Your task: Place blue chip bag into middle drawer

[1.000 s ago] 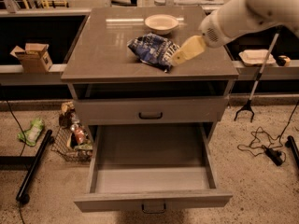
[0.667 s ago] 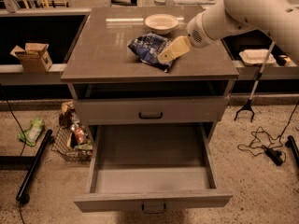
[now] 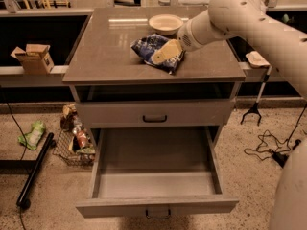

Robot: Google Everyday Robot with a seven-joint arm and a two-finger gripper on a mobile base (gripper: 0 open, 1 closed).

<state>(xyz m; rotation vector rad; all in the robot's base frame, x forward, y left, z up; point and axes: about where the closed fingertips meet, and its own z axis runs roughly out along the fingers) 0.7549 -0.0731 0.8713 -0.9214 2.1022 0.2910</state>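
Pincer [image 3: 161,55] over chip bag [image 3: 145,45] before bowl [image 3: 165,23] on cabinet [image 3: 103,56]; middle drawer [image 3: 156,206] below

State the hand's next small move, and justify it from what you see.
Probably lower the hand onto the blue chip bag and grasp it: the hand sits over the bag, which lies on the cabinet top, not yet lifted, while the middle drawer below stands open.
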